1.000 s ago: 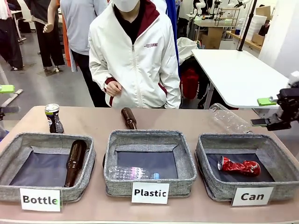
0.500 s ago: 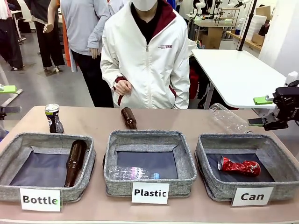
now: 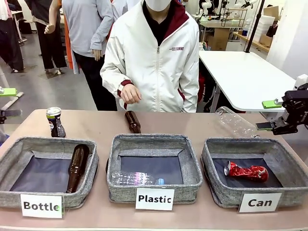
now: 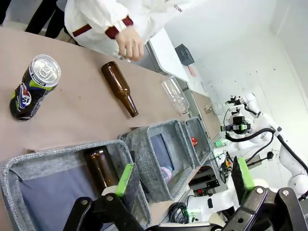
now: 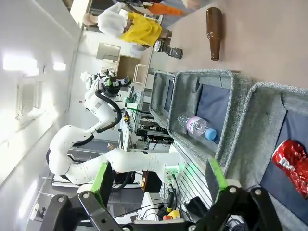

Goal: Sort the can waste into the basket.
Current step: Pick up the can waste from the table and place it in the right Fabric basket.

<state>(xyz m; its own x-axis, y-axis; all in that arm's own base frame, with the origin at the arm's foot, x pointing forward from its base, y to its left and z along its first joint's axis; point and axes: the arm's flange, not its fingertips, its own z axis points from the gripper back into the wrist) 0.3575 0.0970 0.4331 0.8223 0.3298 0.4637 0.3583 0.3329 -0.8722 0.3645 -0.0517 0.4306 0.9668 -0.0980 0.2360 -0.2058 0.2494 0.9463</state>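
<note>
While gaping wide, right tool [image 3: 268,115] hovers near basket [image 3: 250,142].

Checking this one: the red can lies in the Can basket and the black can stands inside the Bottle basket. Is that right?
Not quite. The black can stands on the table behind the Bottle basket, not inside it, as the front view shows. The red can does lie in the Can basket.
</note>
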